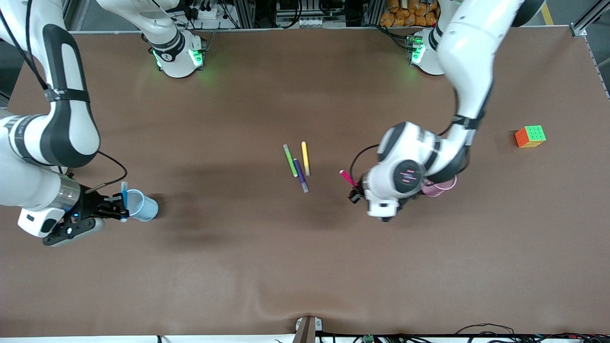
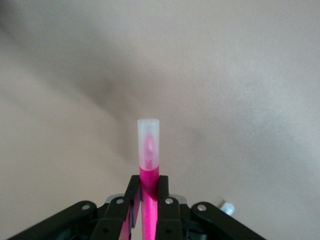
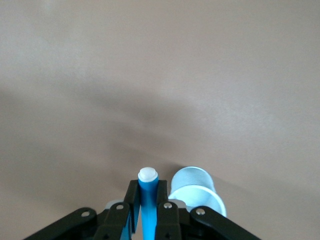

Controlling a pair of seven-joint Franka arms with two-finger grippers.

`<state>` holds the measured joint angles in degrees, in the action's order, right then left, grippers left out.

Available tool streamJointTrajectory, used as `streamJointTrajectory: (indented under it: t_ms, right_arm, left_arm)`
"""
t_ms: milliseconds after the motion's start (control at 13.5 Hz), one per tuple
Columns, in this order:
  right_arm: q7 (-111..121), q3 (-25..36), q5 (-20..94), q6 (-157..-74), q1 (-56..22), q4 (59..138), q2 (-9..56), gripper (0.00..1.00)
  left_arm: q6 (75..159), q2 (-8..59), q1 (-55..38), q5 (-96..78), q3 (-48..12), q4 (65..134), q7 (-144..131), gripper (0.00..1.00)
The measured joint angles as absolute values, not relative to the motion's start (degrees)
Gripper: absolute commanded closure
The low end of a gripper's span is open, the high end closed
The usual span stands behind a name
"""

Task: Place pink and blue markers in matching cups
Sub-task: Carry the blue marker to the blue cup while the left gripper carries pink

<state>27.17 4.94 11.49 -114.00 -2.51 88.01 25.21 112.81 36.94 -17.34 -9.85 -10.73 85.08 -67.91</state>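
brown table (image 1: 305, 267): right claw (image 1: 123, 207) grips blue marker (image 3: 147, 200) beside blue cup (image 1: 143, 205); left claw (image 2: 148, 200) grips pink marker (image 2: 148, 150).

We see 3 pens (image 1: 299, 166) lying side by side mid-table | cube (image 1: 530, 136) toward left arm's end | 1 cup (image 1: 143, 205) toward right arm's end | another cup (image 1: 441, 186) beneath left arm

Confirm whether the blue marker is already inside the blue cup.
No. The right gripper grips the blue marker in its fingers, beside the blue cup, not in it.
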Motion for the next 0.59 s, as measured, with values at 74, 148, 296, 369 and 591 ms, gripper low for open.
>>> streamJointTrajectory:
  t_ms: [74,148,296,369,591]
  right_arm:
    - [27.75,4.92,11.50,-114.58,-2.41,88.12,25.20,1.00]
    - [28.08,4.84,11.50,-115.67,-2.42,88.35,25.17,1.00]
    - [29.75,4.78,11.50,-118.87,-2.28,89.28,25.14,1.00]
    - [30.65,4.78,11.50,-120.36,-1.99,89.82,25.14,1.00]
    - [34.55,4.78,14.43,-122.37,-0.26,90.90,25.07,1.00]
  left_arm:
    - [111.13,35.79,-15.26,-12.04,-10.82,85.08,-65.97,1.00]
    - [109.41,34.87,-13.31,-13.92,-10.89,85.08,-63.96,1.00]
    - [106.06,33.88,-9.73,-16.27,-10.96,85.10,-60.16,1.00]
    - [104.94,33.72,-8.17,-17.17,-11.00,85.10,-58.44,1.00]
    - [100.32,33.67,-2.92,-21.15,-11.03,85.13,-50.51,1.00]
